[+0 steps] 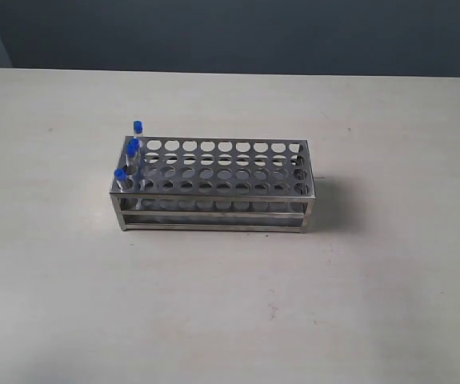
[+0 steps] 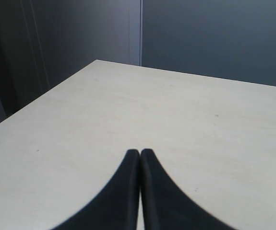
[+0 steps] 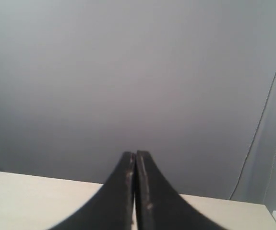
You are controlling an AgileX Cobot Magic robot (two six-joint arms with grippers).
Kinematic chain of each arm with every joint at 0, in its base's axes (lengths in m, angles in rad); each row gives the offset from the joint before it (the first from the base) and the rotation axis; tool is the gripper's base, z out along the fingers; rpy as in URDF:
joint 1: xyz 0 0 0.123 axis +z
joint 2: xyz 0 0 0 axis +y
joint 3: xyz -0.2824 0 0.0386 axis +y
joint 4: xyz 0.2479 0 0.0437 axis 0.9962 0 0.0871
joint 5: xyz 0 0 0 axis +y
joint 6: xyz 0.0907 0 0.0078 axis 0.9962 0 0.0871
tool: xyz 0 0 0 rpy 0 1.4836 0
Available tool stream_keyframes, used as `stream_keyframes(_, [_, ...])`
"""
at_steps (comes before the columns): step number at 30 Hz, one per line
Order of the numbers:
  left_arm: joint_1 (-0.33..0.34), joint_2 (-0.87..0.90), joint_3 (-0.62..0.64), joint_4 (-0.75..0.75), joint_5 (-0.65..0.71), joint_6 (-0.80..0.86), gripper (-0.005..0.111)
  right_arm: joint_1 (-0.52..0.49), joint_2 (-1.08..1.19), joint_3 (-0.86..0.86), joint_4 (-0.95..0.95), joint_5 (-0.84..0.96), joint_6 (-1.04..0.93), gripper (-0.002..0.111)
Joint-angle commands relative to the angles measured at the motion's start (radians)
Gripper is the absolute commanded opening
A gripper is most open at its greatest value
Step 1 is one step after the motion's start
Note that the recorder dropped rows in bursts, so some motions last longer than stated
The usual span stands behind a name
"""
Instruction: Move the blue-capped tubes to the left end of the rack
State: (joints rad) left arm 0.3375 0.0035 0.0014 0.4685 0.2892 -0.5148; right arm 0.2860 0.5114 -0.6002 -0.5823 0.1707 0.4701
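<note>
The silver metal rack (image 1: 222,186) stands mid-table in the exterior view. Blue-capped tubes stand upright in the holes at its left end: one at the back (image 1: 138,128), two close together in the middle (image 1: 133,149), one at the front (image 1: 120,177). Neither arm shows in the exterior view. My left gripper (image 2: 140,152) is shut with nothing between its black fingers, over bare table. My right gripper (image 3: 136,154) is shut and empty too, pointing at a grey wall above the table edge. Neither wrist view shows the rack or tubes.
The pale table (image 1: 230,304) spreads wide around the rack. A dark wall (image 1: 230,32) runs behind its far edge. In the left wrist view a table corner (image 2: 97,61) lies ahead of the fingers.
</note>
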Motion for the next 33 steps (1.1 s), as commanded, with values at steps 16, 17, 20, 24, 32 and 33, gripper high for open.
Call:
stream_keyframes(16, [0.001, -0.004, -0.001, -0.004, 0.003, -0.002, 0.001, -0.007, -0.356, 0.435, 0.344, 0.017, 0.003, 0.0])
stream_keyframes(17, [0.001, -0.004, -0.001, -0.004, 0.003, -0.002, 0.001, -0.007, -0.365, 0.453, 0.367, 0.017, 0.003, 0.0])
stream_keyframes(20, [0.001, -0.004, -0.001, -0.004, 0.003, -0.002, 0.001, -0.007, -0.386, 0.511, 0.385, 0.017, 0.003, 0.0])
stream_keyframes(24, [0.001, -0.004, -0.001, -0.004, 0.003, -0.002, 0.001, -0.007, -0.399, 0.579, 0.385, 0.017, 0.003, 0.0])
stream_keyframes(32, [0.001, -0.004, -0.001, -0.004, 0.003, -0.002, 0.001, -0.007, -0.399, 0.6, 0.385, 0.12, 0.003, 0.0])
stream_keyframes(33, [0.001, -0.004, -0.001, -0.004, 0.003, -0.002, 0.001, -0.007, -0.399, 0.6, 0.385, 0.119, 0.003, 0.0])
